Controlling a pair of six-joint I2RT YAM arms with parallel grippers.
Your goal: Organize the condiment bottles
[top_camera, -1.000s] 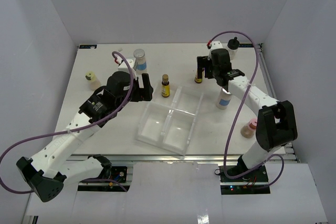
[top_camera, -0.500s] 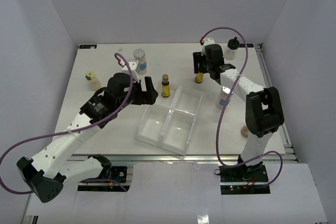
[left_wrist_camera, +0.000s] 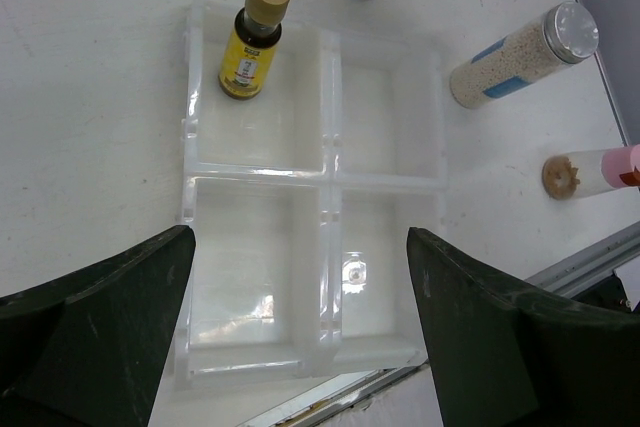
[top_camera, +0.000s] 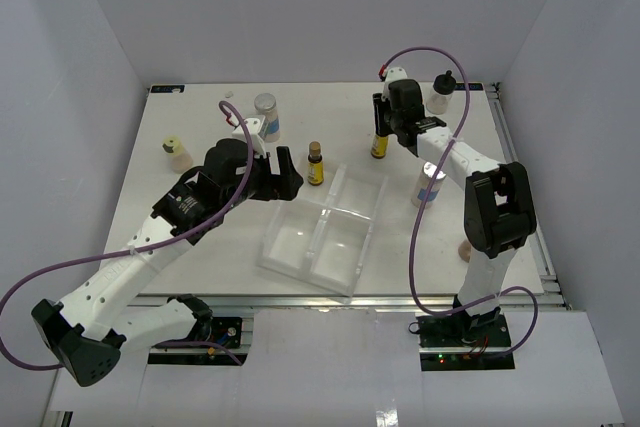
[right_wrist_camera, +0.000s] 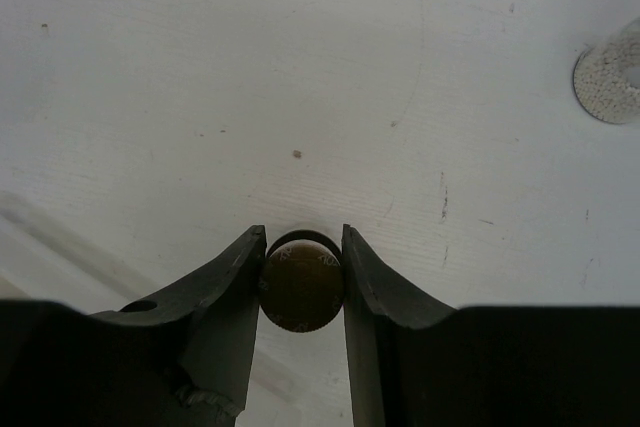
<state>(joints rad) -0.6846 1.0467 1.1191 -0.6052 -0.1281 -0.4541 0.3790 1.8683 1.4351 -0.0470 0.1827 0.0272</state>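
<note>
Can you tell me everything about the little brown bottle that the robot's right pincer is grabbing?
It is a slim amber bottle with a yellow label and a round, dark brown cap. It looks to stand upright on the white table, towards the far side and apart from the clear tray. The right pincer is shut on its cap, with one finger pressing on each side. Nothing else touches it.

Clear divided tray (top_camera: 300, 239), white table (top_camera: 330, 112)

A slim amber yellow-labelled bottle (top_camera: 315, 165) blocks the clear divided plastic tray's (top_camera: 300, 237) far corner; its other compartments lie open from above. A clear silver-lidded jar (left_wrist_camera: 515, 55) stands near its right side.
</note>
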